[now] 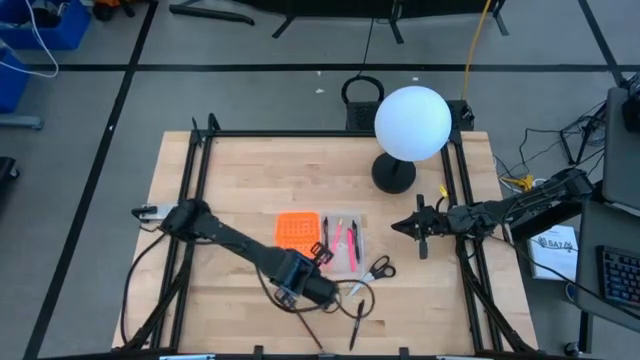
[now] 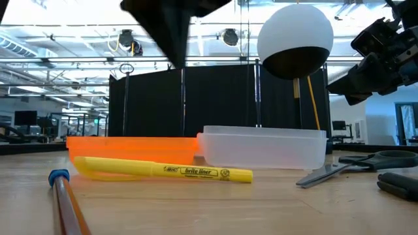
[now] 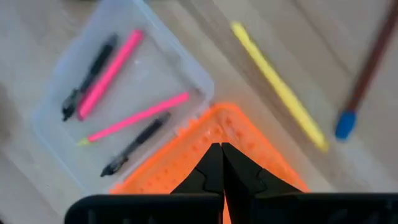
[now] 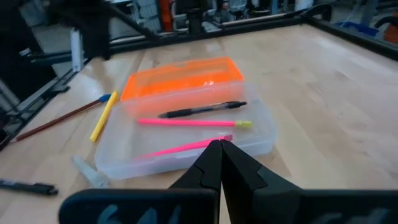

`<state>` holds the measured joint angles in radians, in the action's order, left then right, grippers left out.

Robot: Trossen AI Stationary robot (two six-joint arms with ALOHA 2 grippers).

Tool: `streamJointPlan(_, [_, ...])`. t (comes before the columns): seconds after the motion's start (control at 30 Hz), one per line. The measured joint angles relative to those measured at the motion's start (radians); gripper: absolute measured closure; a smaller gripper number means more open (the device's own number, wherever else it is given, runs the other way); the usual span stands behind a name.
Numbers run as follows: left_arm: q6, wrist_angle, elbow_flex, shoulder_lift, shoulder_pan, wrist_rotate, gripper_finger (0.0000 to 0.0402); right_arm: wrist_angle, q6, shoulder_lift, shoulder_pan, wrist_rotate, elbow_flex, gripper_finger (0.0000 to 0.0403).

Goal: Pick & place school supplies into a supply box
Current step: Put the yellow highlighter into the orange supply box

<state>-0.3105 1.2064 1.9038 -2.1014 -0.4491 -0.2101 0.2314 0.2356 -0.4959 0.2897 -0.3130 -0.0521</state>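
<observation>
The supply box lies open mid-table: the clear tray [image 1: 347,243] [image 3: 124,93] beside its orange perforated lid [image 1: 296,230] [image 3: 211,143]. In the tray lie two pink pens [image 3: 112,71] and two dark pens [image 3: 134,144]. On the table near it rest a yellow highlighter [image 3: 280,87] [image 2: 163,171], a brown pencil with a blue cap [image 3: 360,81] [image 2: 62,192], black-handled scissors [image 1: 380,267] [image 2: 353,166] and a black pen [image 1: 357,322]. My left gripper [image 3: 221,165] [image 1: 322,255] is shut and hovers above the lid. My right gripper [image 4: 221,158] [image 1: 421,237] is shut, in the air to the right of the tray.
A lamp with a white globe [image 1: 412,122] and a black base [image 1: 393,175] stands at the far side of the table, right of centre. Black frame rails [image 1: 200,180] run along the table's left and right sides. Cables trail from the left arm [image 1: 300,305].
</observation>
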Motion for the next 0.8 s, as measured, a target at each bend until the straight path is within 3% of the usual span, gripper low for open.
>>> streamJointPlan(0.17, [-0.091,-0.302,-0.253,0.223,0.021,0.093,0.0399,0.017,-0.015,-0.021,0.000,-0.001,0.000,0.0403])
streamJointPlan(0.37, [-0.124,-0.833,-0.750,0.659,0.085,0.133,0.0400,0.055,-0.071,-0.033,-0.002,0.003,0.000,0.0403])
streamJointPlan(0.53, [0.070,-1.310,-1.113,0.945,0.164,0.081,0.0399,0.056,-0.134,-0.041,-0.002,0.033,0.000,0.0403])
streamJointPlan(0.63, [0.172,-1.429,-1.235,1.072,0.201,0.055,0.0399,0.061,-0.135,-0.045,0.000,0.069,0.000,0.0403])
streamJointPlan(0.8, [0.174,-1.447,-1.393,1.230,0.190,0.031,0.0399,0.105,-0.121,-0.086,0.006,0.137,-0.009,0.0403])
